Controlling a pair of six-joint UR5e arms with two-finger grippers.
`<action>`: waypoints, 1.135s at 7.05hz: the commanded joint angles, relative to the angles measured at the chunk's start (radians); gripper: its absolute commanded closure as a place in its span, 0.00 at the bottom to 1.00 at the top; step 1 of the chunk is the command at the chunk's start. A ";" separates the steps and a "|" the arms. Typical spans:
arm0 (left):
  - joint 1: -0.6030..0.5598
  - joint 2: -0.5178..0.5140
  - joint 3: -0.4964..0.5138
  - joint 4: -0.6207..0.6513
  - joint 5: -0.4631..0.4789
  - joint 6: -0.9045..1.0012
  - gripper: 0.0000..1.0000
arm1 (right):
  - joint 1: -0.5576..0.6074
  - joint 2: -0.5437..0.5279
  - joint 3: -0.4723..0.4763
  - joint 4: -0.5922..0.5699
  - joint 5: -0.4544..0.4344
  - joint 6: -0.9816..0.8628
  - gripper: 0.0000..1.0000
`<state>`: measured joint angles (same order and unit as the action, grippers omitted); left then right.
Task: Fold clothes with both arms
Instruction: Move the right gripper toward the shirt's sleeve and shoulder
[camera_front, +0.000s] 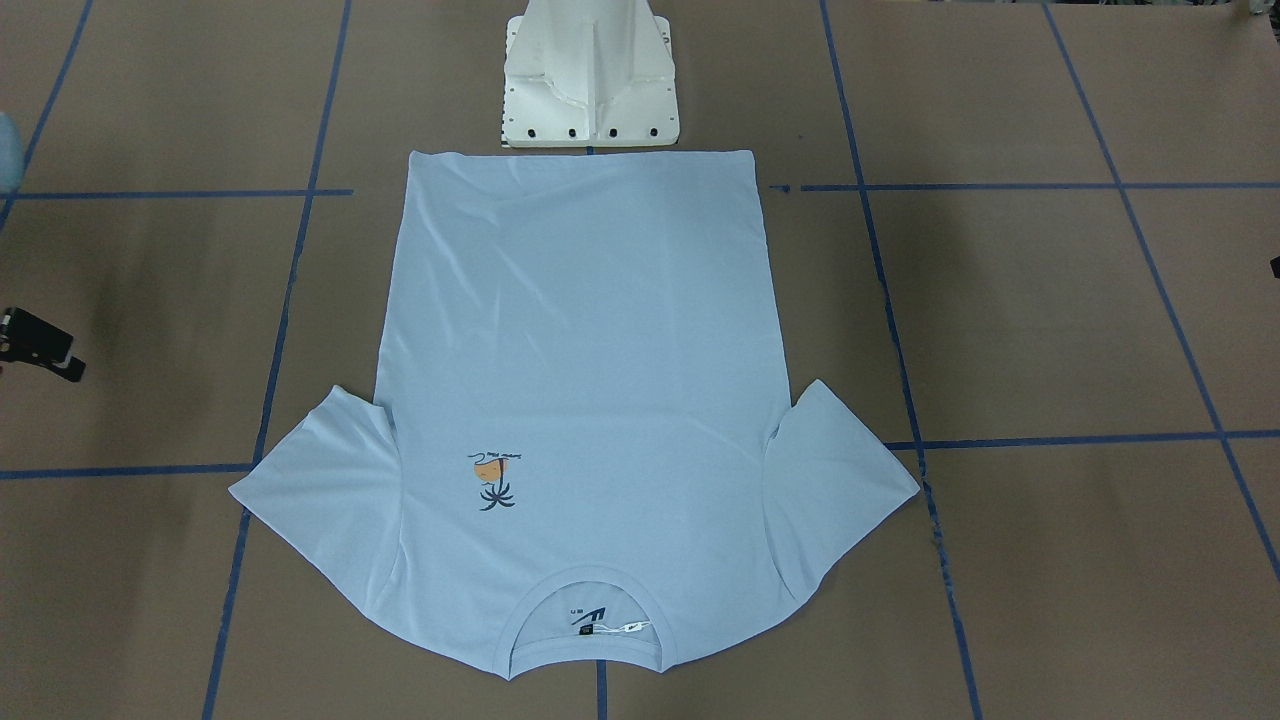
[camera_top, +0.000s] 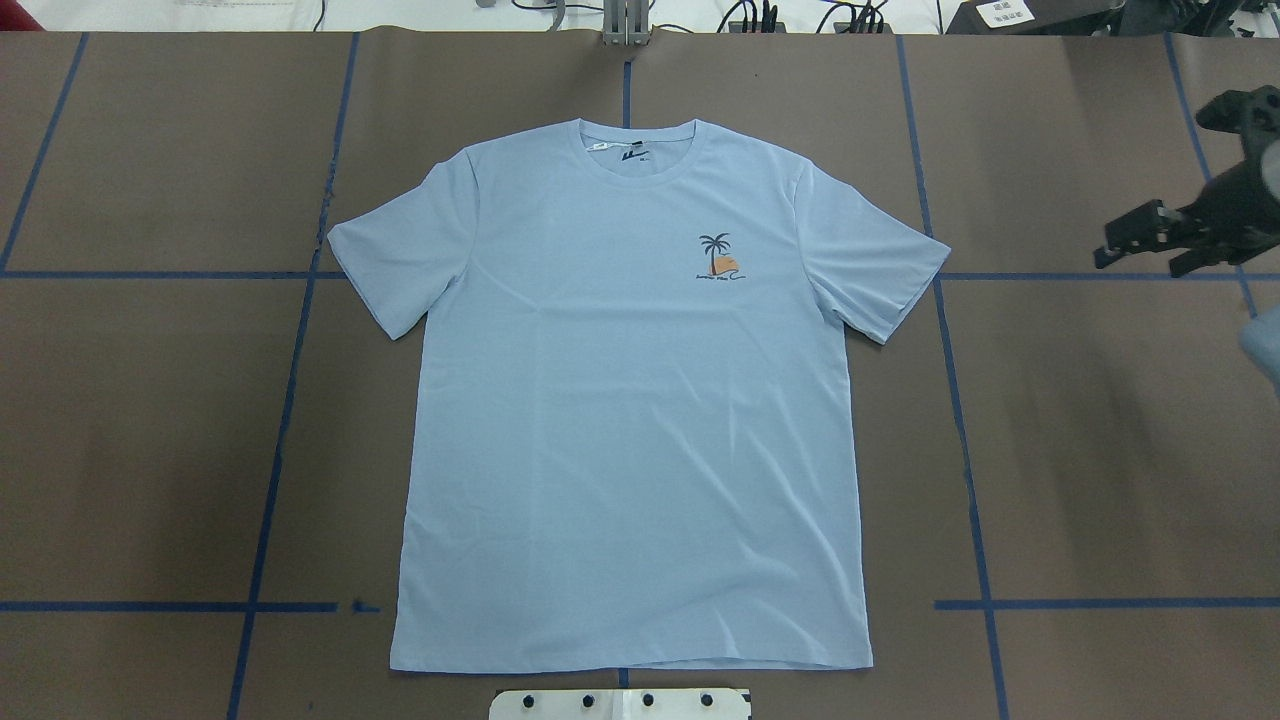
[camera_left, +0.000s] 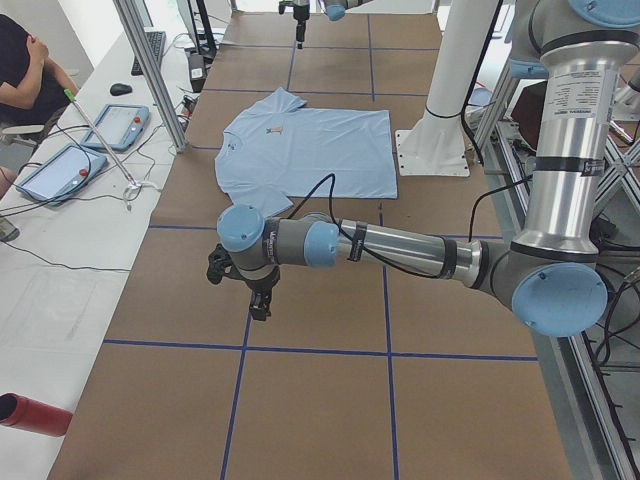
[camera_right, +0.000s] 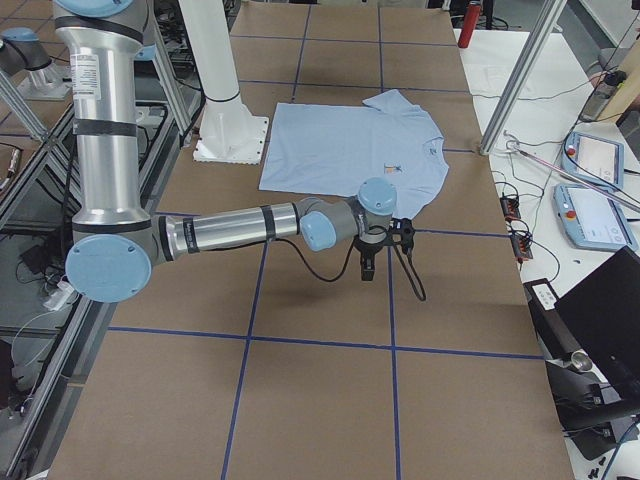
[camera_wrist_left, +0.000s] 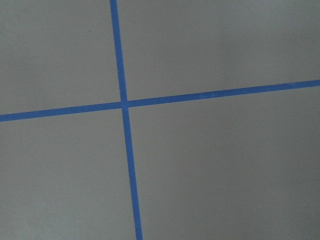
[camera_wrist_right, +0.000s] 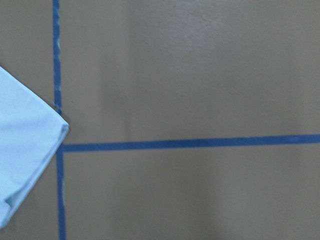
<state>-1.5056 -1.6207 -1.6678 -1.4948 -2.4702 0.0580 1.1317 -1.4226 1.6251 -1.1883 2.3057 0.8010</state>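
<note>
The light blue T-shirt (camera_top: 630, 400) lies flat and face up in the middle of the table, sleeves spread, with its collar (camera_top: 640, 150) at the far side from the robot and the palm print (camera_top: 718, 260) on the chest. My right gripper (camera_top: 1140, 255) hovers over bare table to the right of the right-hand sleeve, apart from the shirt; its jaws look open and empty. It also shows in the front-facing view (camera_front: 55, 355). The right wrist view shows a sleeve corner (camera_wrist_right: 25, 150). My left gripper (camera_left: 255, 290) hangs over bare table well away from the shirt; it is empty, but I cannot tell whether it is open.
The white pedestal base (camera_front: 590, 80) stands at the shirt's hem. Blue tape lines (camera_wrist_left: 125, 105) grid the brown table. A side bench holds tablets (camera_left: 60, 170), with a seated person (camera_left: 25, 70) beside it. A red cylinder (camera_left: 35, 415) lies off the table's near end.
</note>
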 joint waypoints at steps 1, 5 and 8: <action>-0.001 0.037 0.000 -0.103 -0.029 0.000 0.00 | -0.134 0.129 -0.106 0.167 -0.153 0.278 0.00; -0.001 0.039 0.002 -0.105 -0.027 0.003 0.00 | -0.207 0.264 -0.336 0.325 -0.252 0.385 0.04; -0.001 0.039 0.007 -0.130 -0.029 -0.001 0.00 | -0.225 0.260 -0.340 0.329 -0.304 0.392 0.43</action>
<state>-1.5059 -1.5816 -1.6619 -1.6208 -2.4987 0.0586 0.9084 -1.1588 1.2848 -0.8604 2.0065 1.1910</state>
